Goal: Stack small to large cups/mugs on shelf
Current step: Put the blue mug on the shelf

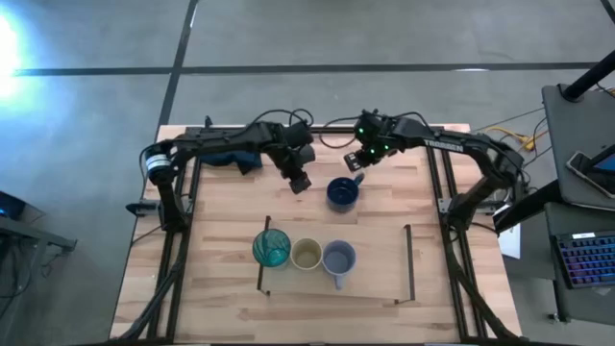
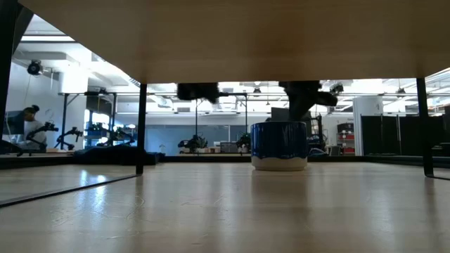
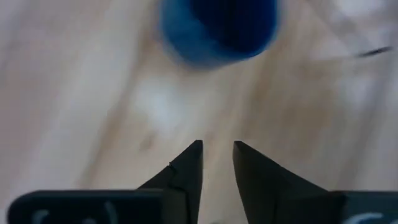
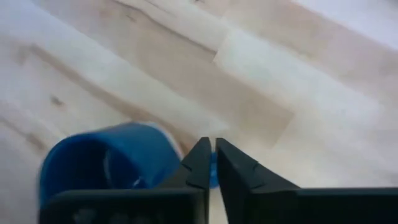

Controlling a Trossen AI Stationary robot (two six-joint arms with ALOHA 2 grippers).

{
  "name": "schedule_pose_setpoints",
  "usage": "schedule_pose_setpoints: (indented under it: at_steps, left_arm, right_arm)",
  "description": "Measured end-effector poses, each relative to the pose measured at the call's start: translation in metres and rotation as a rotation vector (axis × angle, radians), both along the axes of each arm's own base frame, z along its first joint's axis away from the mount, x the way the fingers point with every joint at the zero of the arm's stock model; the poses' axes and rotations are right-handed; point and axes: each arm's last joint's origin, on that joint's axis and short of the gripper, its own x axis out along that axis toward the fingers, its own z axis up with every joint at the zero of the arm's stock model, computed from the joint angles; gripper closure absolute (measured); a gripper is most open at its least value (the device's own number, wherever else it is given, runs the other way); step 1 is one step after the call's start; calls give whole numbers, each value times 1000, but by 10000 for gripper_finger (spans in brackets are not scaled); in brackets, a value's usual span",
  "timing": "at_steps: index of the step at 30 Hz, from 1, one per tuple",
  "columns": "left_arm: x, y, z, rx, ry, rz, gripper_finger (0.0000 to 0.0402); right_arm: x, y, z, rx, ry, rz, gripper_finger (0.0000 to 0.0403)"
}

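The wide dark blue mug (image 1: 342, 193) stands upright on its base on the tabletop, just beyond the far edge of the light-wood shelf (image 1: 380, 279); it also shows in the low view (image 2: 279, 144). The teal tumbler (image 1: 272, 249), the olive-tan cup (image 1: 307, 255) and the lavender-grey mug (image 1: 338, 258) stand in a row on the shelf. My right gripper (image 1: 358, 174) is at the blue mug's handle, nearly shut (image 4: 213, 154). My left gripper (image 1: 300, 181) hangs to the mug's left, slightly open and empty (image 3: 217, 149). My right gripper has its two fingers just above the dark blue mug's handle (image 4: 213, 173), on the mug's far right side. The fingers come from above, slanting down from the far side. The mug stands upright with its base on the tabletop.
A dark blue cloth (image 1: 231, 159) lies at the far left under the left arm. The shelf's thin black rails (image 1: 262, 255) (image 1: 410, 261) stand at its short ends. Bare board (image 1: 380, 255) lies to the right of the lavender mug.
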Motion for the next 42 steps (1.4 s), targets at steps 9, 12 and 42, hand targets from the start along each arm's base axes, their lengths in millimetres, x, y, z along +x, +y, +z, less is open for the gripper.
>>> schedule_pose_setpoints:
  at_steps: [9,12,42]
  left_arm:
    - [19,-3,-22,-178,-164,118,378]
    - [22,-8,-31,-194,-143,126,381]
    - [64,-17,-82,-158,-179,189,382]
  right_arm:
    - [14,-19,-37,67,89,69,394]
    - [15,-20,-44,79,108,71,394]
    - [3,31,-27,187,253,241,394]
